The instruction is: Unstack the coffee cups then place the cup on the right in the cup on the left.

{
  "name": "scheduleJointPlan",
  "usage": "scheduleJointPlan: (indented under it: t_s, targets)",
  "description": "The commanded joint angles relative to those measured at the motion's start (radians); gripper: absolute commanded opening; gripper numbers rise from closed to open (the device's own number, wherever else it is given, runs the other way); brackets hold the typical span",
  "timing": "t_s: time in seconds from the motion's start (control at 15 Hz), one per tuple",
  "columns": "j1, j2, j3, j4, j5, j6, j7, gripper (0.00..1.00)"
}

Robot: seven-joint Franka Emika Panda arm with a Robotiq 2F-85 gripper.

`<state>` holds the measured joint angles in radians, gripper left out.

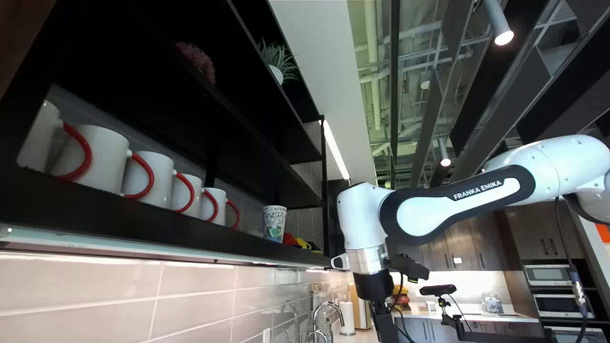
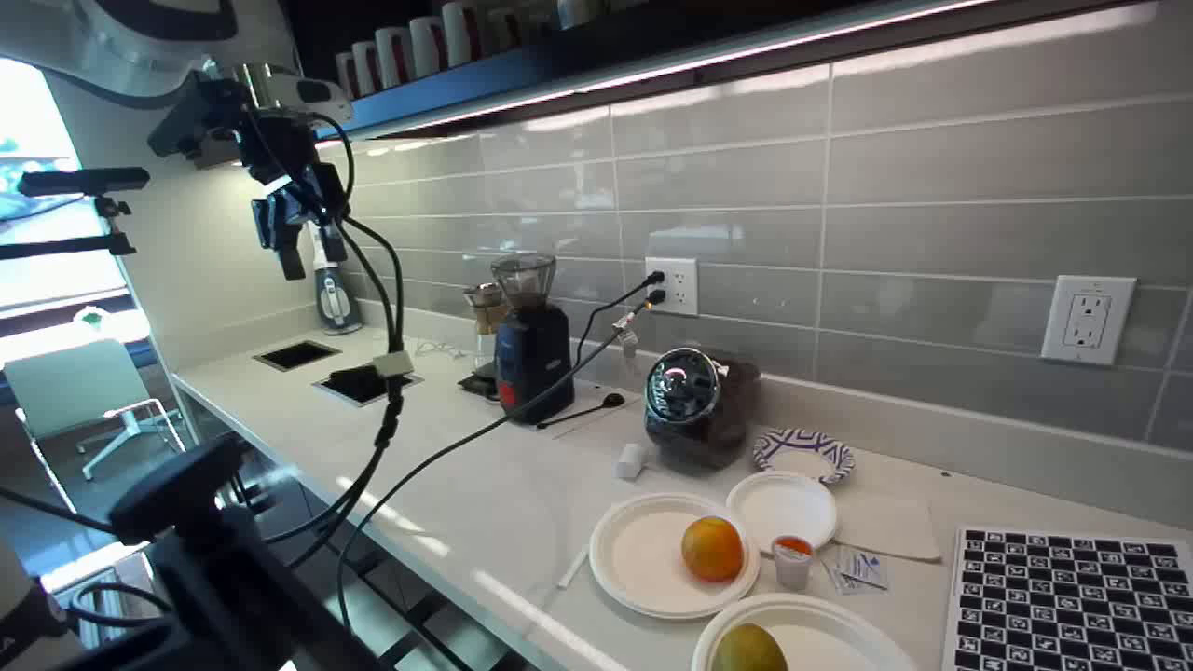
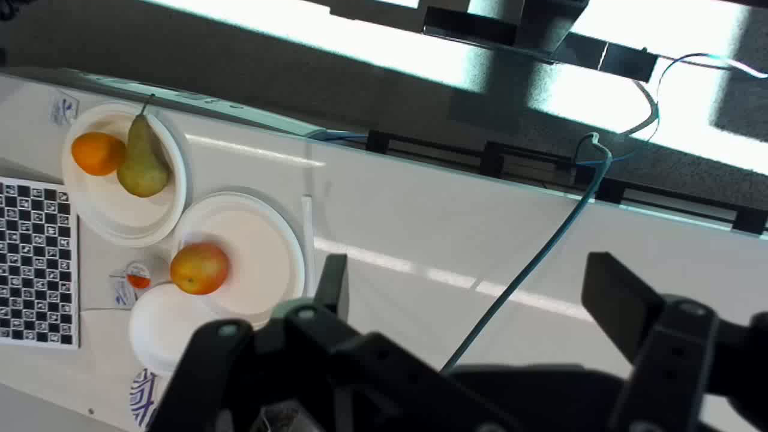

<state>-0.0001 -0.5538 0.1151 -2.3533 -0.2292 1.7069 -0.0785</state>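
On the shelf, toward its far end in an exterior view, we find the cups standing stacked, and along the same shelf the mugs. Higher than the shelf we spot a plant. Lower than the shelf hangs the gripper, in both exterior views, and in the wrist view we see its jaws spread wide, the counter showing between them. The counter runs beneath the shelf, and on it we see a grinder and, well below the shelf, plates carrying a pear, an orange and another fruit.
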Motion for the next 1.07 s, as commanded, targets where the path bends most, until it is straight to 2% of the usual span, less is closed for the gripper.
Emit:
scheduleJointPlan:
  t_s: [0.0,0.2,0.4,0.73,1.0]
  targets:
    - [0.027,0.003,-0.021,0.003,-0.01,-0.005,0.011,1.0]
    - [0.027,0.003,-0.021,0.003,-0.01,-0.005,0.011,1.0]
    - [-0.021,0.006,-0.021,0.057,-0.062,0.044,0.113,1.0]
    - [-0.061,0.058,-0.083,0.343,-0.049,0.063,0.149,1.0]
    - [-0.087,0.142,-0.084,0.579,-0.052,0.164,0.196,1.0]
